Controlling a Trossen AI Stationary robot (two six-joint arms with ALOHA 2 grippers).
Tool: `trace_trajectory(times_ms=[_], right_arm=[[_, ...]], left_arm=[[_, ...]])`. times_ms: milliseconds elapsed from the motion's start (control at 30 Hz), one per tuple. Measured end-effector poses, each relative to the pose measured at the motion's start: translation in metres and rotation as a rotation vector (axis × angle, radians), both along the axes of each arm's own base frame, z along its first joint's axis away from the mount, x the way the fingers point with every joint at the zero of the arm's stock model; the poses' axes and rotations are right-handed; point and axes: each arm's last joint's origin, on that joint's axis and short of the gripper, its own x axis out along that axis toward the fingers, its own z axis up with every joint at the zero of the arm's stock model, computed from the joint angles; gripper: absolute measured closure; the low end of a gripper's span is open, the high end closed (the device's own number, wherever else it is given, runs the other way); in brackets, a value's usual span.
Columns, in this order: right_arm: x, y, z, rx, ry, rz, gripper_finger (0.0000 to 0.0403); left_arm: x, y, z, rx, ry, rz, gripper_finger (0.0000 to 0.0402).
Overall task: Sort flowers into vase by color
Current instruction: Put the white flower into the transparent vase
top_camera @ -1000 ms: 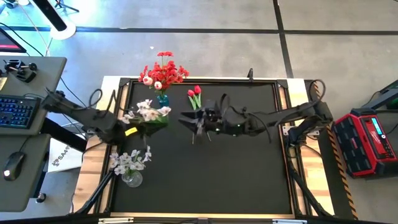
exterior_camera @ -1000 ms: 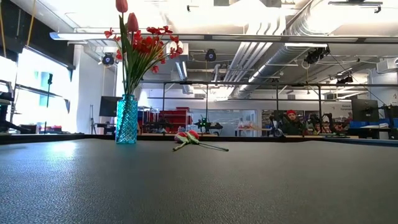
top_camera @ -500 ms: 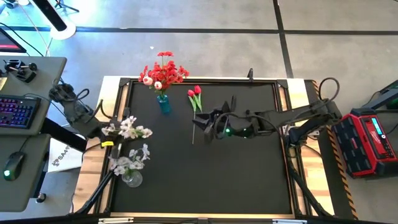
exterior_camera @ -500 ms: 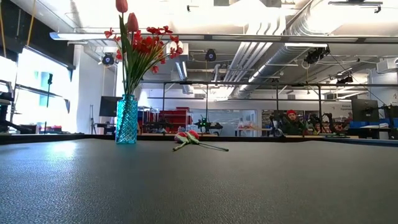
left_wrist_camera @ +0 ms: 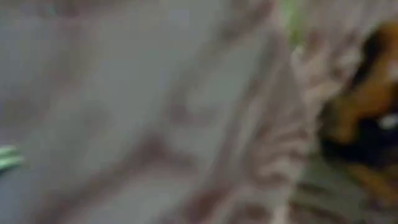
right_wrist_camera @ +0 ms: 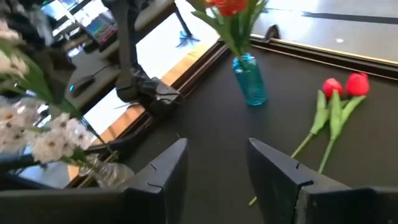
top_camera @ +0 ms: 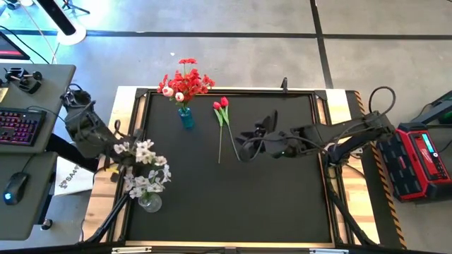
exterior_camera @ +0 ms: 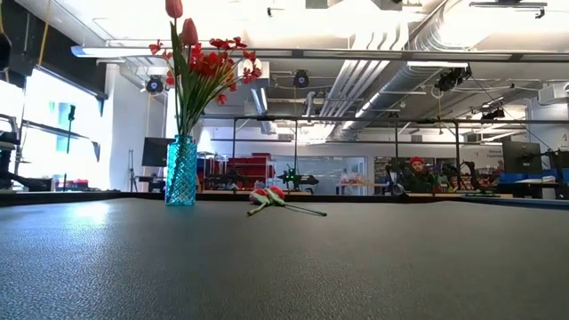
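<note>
A blue vase [top_camera: 186, 117] with red flowers [top_camera: 185, 81] stands near the table's far edge; it also shows in the low view [exterior_camera: 180, 171]. Two red tulips [top_camera: 222, 106] lie flat beside it, stems running toward the near side. A clear vase [top_camera: 150, 204] with white sprays [top_camera: 146, 182] stands at the near left. My left gripper [top_camera: 116, 154] carries another white spray [top_camera: 143, 150] just above those. My right gripper [top_camera: 244, 144] hovers open to the right of the tulip stems, touching nothing; its wrist view shows the tulips [right_wrist_camera: 345, 84] ahead of its fingers. My left gripper is shut on the white spray at its stem end [top_camera: 126, 154], coming from the table's left. The blossoms and the blurred wrist view hide the exact place of contact. The spray is lifted clear, its blooms pointing toward the table's right, over the clear vase's flowers.
A wooden frame [top_camera: 332, 169] borders the black table top. A desk with a keyboard [top_camera: 18, 127] and a mouse stands left of the table, and a red case [top_camera: 424, 159] to its right. The near and right parts of the mat are bare.
My left gripper has carried the white spray from beside the blue vase toward the table's left and near side, ending above the clear vase. My right gripper has drawn back toward the table's right, away from the tulip stems. The tulips have stayed in place.
</note>
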Motion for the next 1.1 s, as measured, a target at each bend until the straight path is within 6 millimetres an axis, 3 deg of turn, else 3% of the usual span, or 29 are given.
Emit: trace_trajectory(times_ms=[200,500,900,1100], right_arm=[[0.0,-0.004,-0.001,0.034,-0.014,-0.053,0.0254],[0.0,-0.01,-0.003,0.069,-0.012,-0.103,0.0254],[-0.001,-0.015,-0.004,0.028,-0.003,-0.161,0.0254],[-0.001,-0.017,-0.004,0.014,0.006,-0.158,0.0254]], left_arm=[[-0.012,0.006,0.001,-0.042,0.044,-0.071,0.0401],[-0.03,0.024,0.038,-0.14,-0.014,-0.198,0.0401],[-0.015,0.0,0.017,-0.137,-0.056,-0.317,0.0401],[-0.008,-0.009,-0.006,-0.101,-0.021,-0.316,0.0401]])
